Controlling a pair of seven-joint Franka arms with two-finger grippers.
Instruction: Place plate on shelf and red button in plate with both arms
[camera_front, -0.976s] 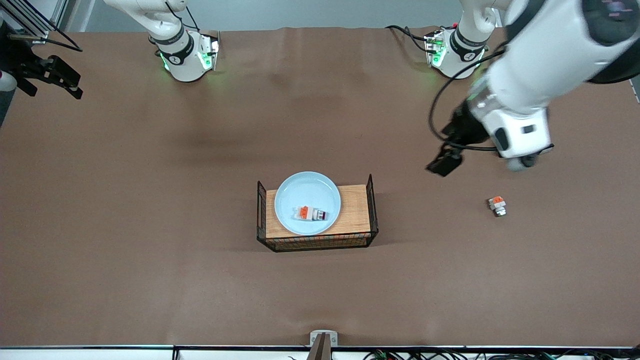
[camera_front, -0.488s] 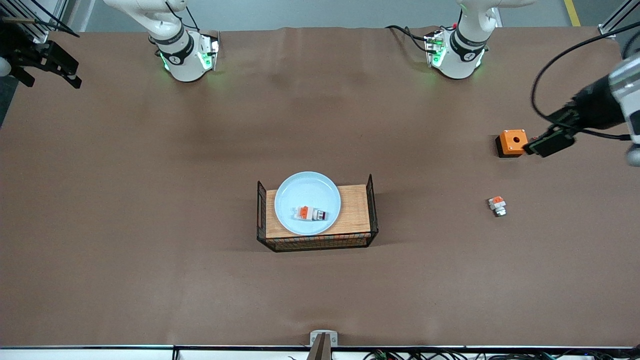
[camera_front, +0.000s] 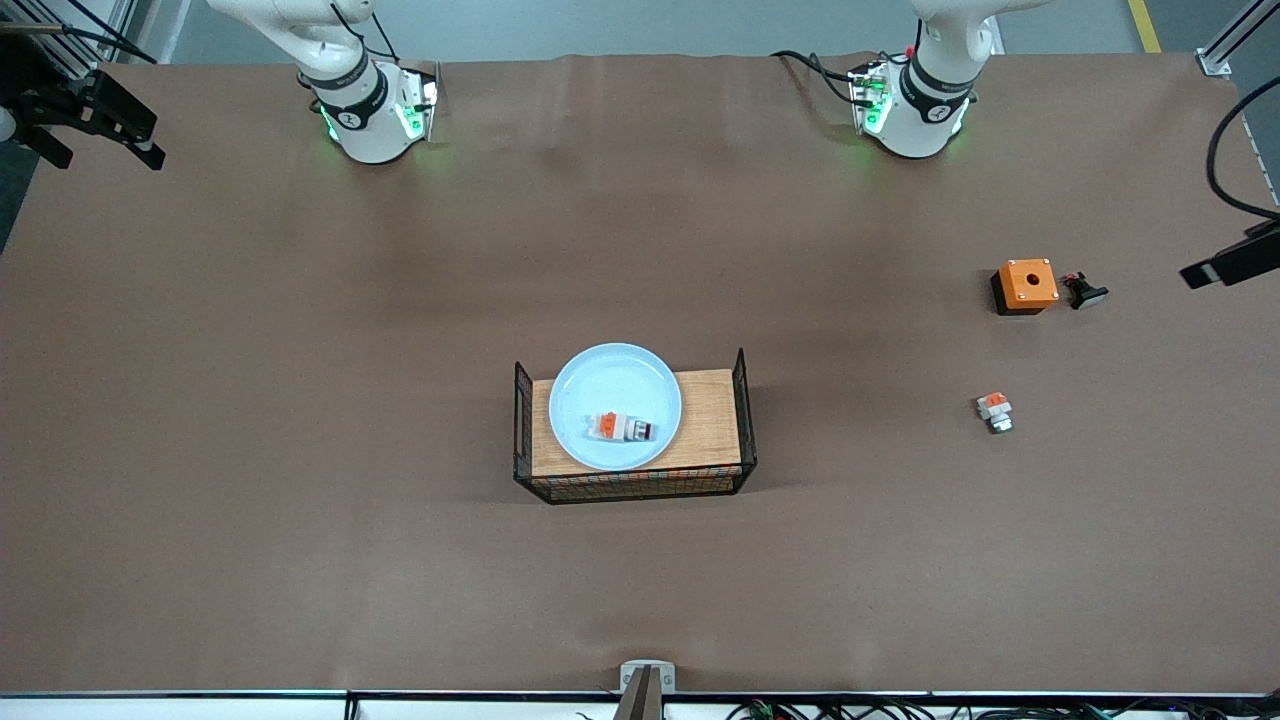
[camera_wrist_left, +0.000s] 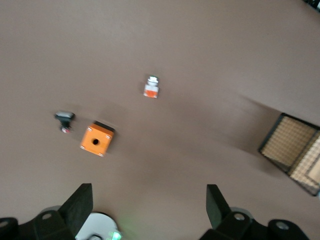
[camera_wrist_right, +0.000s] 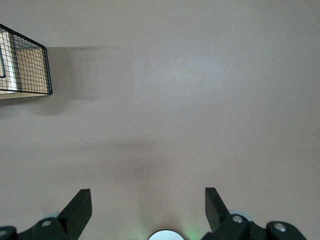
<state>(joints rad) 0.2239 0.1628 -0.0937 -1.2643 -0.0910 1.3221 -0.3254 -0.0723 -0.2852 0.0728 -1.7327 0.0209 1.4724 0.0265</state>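
Brown table (camera_front: 300, 450): round pale blue plate (camera_front: 615, 385) lay on wooden tray (camera_front: 715, 420).
Left gripper (camera_wrist_left: 150, 207) and right gripper (camera_wrist_right: 148, 207) hung spread, empty.

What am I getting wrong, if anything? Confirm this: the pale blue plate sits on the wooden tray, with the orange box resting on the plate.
One thing is wrong. The plate does sit on the wooden tray, but the red button rests on it, not the orange box, which stands on the table toward the left arm's end. The front view shows this.
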